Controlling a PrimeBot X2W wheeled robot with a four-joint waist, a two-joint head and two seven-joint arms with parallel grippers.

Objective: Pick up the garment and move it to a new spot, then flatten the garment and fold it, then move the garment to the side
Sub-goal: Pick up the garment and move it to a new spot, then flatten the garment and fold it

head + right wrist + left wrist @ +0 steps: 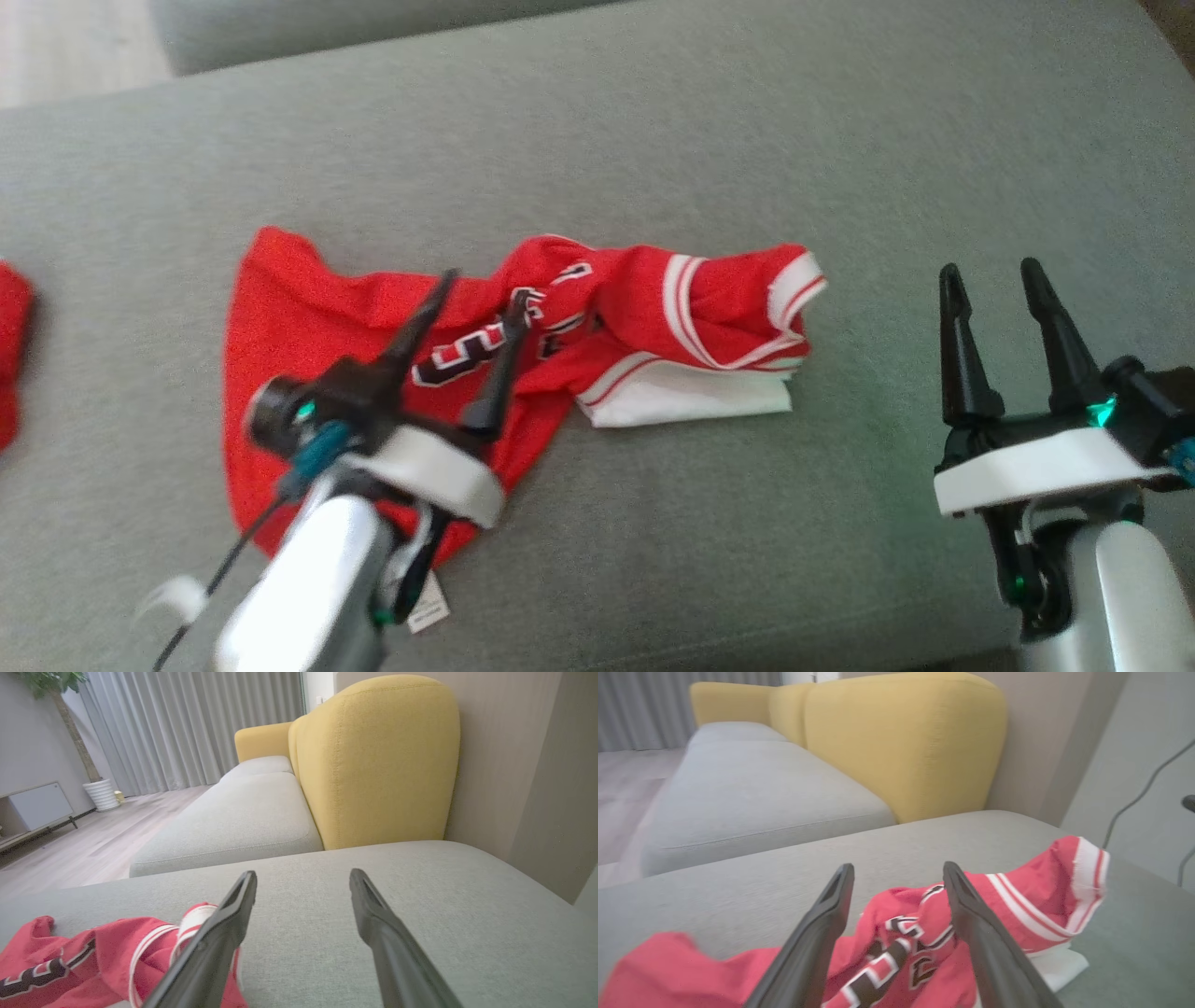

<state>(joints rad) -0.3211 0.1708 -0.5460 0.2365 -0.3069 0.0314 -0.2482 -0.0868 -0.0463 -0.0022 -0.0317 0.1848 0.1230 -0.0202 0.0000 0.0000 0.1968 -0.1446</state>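
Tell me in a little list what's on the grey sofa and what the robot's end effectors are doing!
garment: red jersey, crumpled, white trim, not folded yet
surface: grey cushion
left end effector: open, over the jersey's number print
right end effector: open, over bare cushion, to the right of the jersey
behind: yellow backrest
left edge of head view: another red cloth, cut off

Head view: high, looking steeply down on grey cushion.
Left wrist view: low, close over red garment, facing yellow backrest.
Right wrist view: low, beside garment, same facing.
Shared by all: garment, cushion.
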